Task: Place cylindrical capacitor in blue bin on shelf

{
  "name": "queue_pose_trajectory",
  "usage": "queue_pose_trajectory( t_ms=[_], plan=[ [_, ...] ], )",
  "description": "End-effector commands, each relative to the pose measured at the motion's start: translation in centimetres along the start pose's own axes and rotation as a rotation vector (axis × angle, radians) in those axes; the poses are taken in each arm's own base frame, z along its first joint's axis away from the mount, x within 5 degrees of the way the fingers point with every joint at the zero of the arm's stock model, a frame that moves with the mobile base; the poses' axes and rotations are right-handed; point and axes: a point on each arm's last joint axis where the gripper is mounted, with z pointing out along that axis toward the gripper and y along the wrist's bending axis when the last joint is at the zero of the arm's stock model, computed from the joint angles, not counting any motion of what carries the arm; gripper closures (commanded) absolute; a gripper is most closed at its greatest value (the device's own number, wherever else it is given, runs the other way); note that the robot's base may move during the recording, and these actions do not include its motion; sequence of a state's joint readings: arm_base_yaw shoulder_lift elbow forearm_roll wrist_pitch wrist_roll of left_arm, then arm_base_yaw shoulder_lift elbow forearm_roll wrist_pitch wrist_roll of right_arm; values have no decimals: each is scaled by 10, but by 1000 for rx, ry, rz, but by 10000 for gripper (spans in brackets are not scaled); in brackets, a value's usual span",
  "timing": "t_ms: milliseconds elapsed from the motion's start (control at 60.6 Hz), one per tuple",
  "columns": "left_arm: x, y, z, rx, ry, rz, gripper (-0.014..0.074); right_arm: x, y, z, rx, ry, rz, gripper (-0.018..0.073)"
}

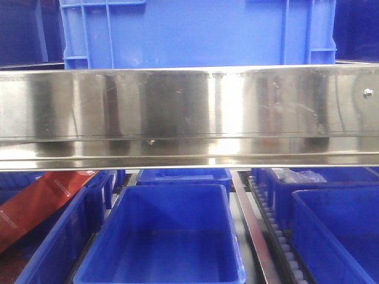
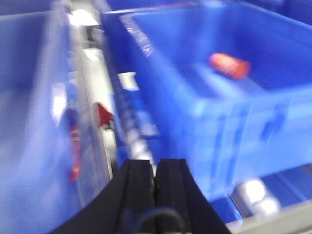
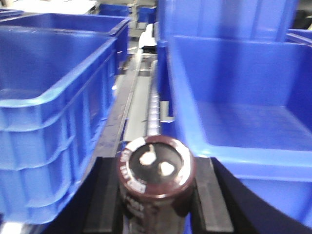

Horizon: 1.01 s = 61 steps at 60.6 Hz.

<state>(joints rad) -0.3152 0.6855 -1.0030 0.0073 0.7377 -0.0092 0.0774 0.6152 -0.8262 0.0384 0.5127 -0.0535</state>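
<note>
The cylindrical capacitor [image 3: 155, 170], dark brown with pale print and two pale terminals on its end face, sits upright between the black fingers of my right gripper [image 3: 156, 162], which is shut on it. It hangs over the roller lane [image 3: 155, 105] between two blue bins, one on the left [image 3: 48, 97] and one on the right [image 3: 243, 122] whose inside shows nothing. The shelf's shiny steel rail [image 1: 189, 112] crosses the front view, with an open blue bin [image 1: 166, 236] below it. My left gripper [image 2: 155, 168] is shut on nothing, its pads touching, above a roller track.
A large blue crate [image 1: 195, 29] stands on the tier above the rail. A red packet [image 1: 35, 204] lies in the lower left bin, and a clear bag [image 1: 296, 176] in a bin at right. An orange-red ribbed part [image 2: 229, 65] lies in the bin beside my left gripper.
</note>
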Motion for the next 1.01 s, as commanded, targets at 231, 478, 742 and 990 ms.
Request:
queue_pose_trajectory(
  t_ms=[231, 478, 742, 990],
  plan=[
    [40, 3, -24, -35, -66, -40, 707, -69, 25, 28, -170, -66, -61, 619],
    [40, 2, -24, -22, -66, -56, 707, -124, 80, 87, -354, 16, -143, 619],
    [40, 2, -24, -22, -66, -56, 707, -125, 136, 173, -445, 232, -180, 619],
    [41, 2, -24, -22, -62, -55, 707, -79, 165, 245, -454, 393, -188, 593]
  ],
)
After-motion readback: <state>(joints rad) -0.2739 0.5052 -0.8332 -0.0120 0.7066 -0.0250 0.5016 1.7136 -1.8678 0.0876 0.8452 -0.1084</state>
